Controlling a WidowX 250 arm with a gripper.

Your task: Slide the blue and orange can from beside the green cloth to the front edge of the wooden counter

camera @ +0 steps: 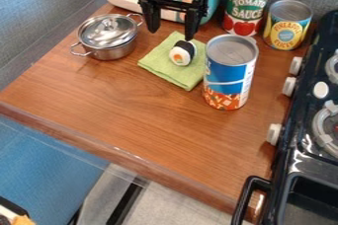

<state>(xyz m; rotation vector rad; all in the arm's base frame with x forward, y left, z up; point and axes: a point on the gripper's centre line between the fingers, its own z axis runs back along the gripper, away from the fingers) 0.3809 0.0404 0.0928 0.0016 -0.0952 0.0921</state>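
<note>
Two fingers of your gripper (172,23) hung apart; sushi piece (183,53) near six o'clock, height gap unclear. Overswinging toward five risked toppling the blue can (228,77).

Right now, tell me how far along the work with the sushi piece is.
Looks done: the sushi piece rests on the green cloth, and the lid is on the steel pot.
In hand: nothing; the gripper hangs open near the sushi piece.
Left, as a guess: either gripping the sushi piece or just drawing the arm clear; its position fits both.
</note>
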